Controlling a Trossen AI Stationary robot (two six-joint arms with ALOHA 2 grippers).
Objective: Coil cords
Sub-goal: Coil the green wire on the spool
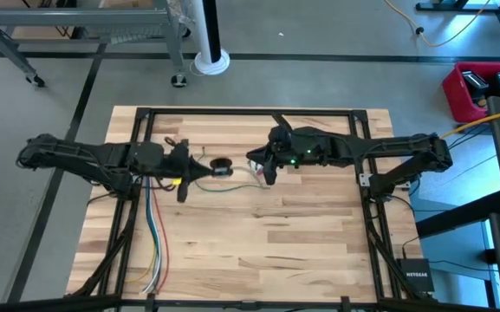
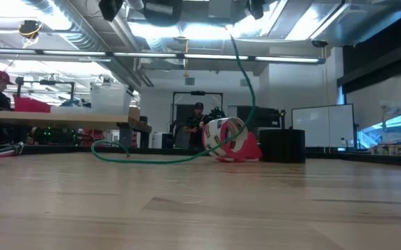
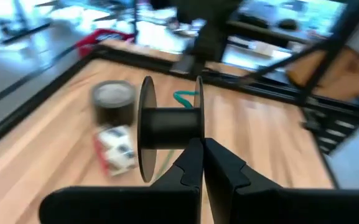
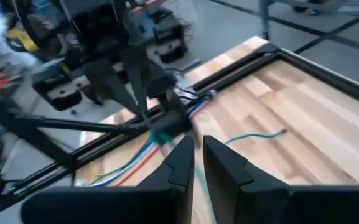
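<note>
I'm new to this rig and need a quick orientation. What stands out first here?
Both arms meet over the far half of the table, the left gripper shut on a black spool. A green cord trails across the wood beside a grey tape roll.

Thin green cord [image 1: 232, 180] lay uncoiled on worktop, nearer far edge, about midway between left and right edges. One part ran in loose flat curve along wood [image 2: 151, 158]; another part rose steeply off surface toward top of low view. Free end rested on bare boards [image 4: 260, 135]. Dark portion, round end piece: could not tell.
</note>
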